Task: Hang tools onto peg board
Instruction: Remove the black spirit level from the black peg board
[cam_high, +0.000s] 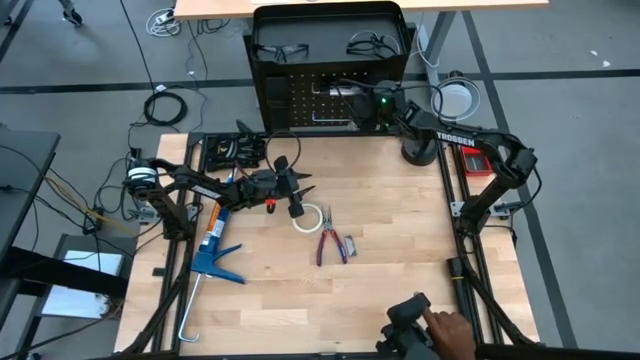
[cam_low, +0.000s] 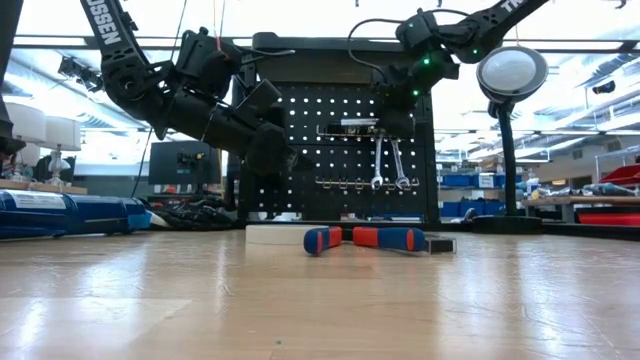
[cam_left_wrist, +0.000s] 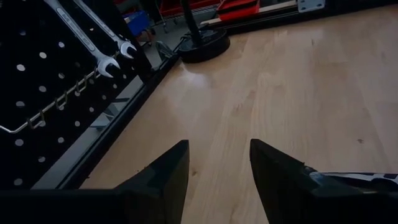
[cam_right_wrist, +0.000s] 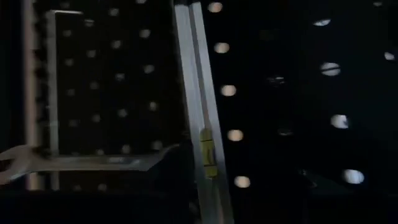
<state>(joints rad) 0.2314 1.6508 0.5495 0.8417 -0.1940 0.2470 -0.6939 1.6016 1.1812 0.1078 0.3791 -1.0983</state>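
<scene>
Two hooks must catch the level (cam_low: 350, 127) before our right gripper (cam_low: 398, 118), grip unclear, backs off; left gripper (cam_left_wrist: 219, 171) gapes empty.

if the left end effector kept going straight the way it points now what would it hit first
Probably bare table: the open left end effector aims down across the wood, toward the lamp base, with the peg board off to one side.

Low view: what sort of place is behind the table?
Probably a robotics lab or workshop: a wooden bench carries a peg board with hung wrenches, and desks, monitors and storage bins fill the room beyond.
</scene>
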